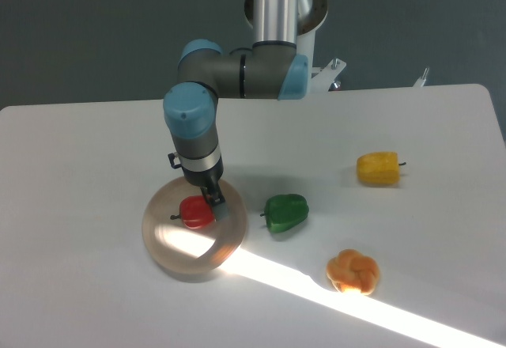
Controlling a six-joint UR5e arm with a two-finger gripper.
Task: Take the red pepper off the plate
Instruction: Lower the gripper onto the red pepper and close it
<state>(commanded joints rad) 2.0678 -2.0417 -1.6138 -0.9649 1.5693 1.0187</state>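
The red pepper (194, 212) lies in the round tan plate (170, 245) at the table's left-centre, its dark stem pointing left. My gripper (210, 204) hangs straight down over the plate, its fingertips at the pepper's upper right side. One finger (217, 208) shows beside the pepper; the other is hidden behind the wrist. Whether the jaws are open or closed on the pepper does not show.
A green pepper (285, 213) lies just right of the plate. A yellow pepper (378, 168) sits further right, and a braided bun (353, 271) lies toward the front right. A bright strip of sunlight crosses the table from the plate to the lower right.
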